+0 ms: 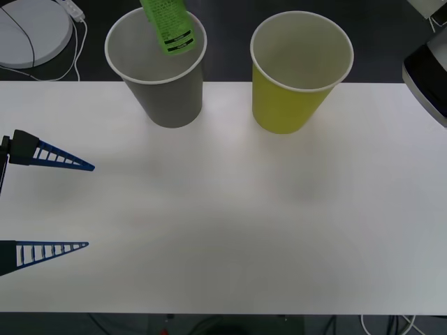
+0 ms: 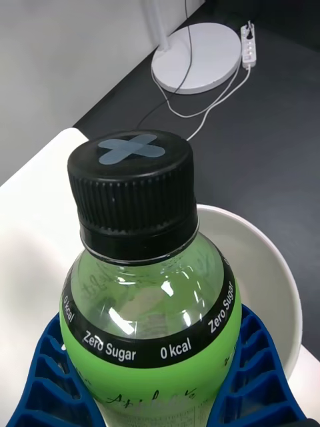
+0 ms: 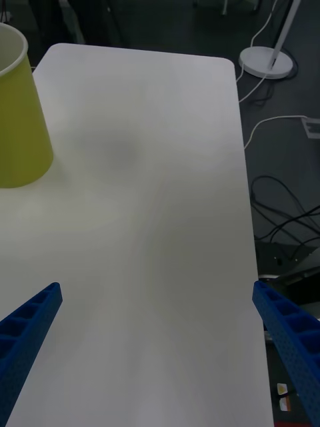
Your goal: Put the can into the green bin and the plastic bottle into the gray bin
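Observation:
The plastic bottle (image 1: 167,24), clear with a green label and black cap (image 2: 133,183), hangs tilted over the mouth of the gray bin (image 1: 171,98). My right gripper (image 2: 152,317) is shut on the bottle's body, with the bin's white rim (image 2: 270,267) just beneath. The green bin (image 1: 290,105) stands upright to the right of the gray one, also seen in the left wrist view (image 3: 17,133). My left gripper (image 1: 91,206) waits open above the table's left side, nothing between its fingers (image 3: 30,320). The can is out of view.
The white table (image 1: 230,230) spreads in front of both bins. A round white lamp base (image 1: 31,31) with cables and a power strip (image 2: 248,43) lies on the dark floor behind. A dark machine part (image 1: 429,70) juts in at the right edge.

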You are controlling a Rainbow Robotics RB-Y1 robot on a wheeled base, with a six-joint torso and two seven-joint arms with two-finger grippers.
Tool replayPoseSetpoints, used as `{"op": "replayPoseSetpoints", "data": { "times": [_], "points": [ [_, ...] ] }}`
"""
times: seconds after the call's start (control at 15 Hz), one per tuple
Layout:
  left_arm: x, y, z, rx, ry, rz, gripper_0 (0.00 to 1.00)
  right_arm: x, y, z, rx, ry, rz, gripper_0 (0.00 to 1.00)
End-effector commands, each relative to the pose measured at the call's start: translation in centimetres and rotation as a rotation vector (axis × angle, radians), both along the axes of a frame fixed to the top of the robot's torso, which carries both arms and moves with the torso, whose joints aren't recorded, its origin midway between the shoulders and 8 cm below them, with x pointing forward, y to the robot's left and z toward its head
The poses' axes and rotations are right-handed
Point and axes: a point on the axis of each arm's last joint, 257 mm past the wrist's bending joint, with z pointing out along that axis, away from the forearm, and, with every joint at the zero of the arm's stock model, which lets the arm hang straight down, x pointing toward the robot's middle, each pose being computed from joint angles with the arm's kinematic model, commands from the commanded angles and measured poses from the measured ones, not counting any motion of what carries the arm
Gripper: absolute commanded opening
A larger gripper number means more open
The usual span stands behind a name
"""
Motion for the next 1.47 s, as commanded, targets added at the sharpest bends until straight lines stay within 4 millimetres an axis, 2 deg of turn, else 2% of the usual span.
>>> {"op": "replayPoseSetpoints", "data": {
  "times": [0.07,0.73,0.8,0.93,1.0,1.47],
  "points": [
    [0.0,0.0,0.0,0.0,0.0,0.0,1.0,0.3,0.6,-0.1,0.001,-0.006,-0.007,0.0],
    [0.0,0.0,0.0,0.0,0.0,0.0,1.0,0.6,1.6,0.0,0.002,-0.024,-0.016,0.0],
    [0.0,0.0,0.0,0.0,0.0,0.0,1.0,0.6,1.6,0.0,0.002,-0.025,-0.015,0.06],
    [0.0,0.0,0.0,0.0,0.0,0.0,1.0,0.6,1.5,-0.2,-0.003,-0.025,-0.016,0.86],
    [0.0,0.0,0.0,0.0,0.0,0.0,1.0,0.7,1.5,-0.3,-0.005,-0.025,-0.017,1.0],
    [0.0,0.0,0.0,0.0,0.0,0.0,1.0,0.8,1.5,0.0,-0.003,-0.037,-0.013,1.0]
  ]
}}
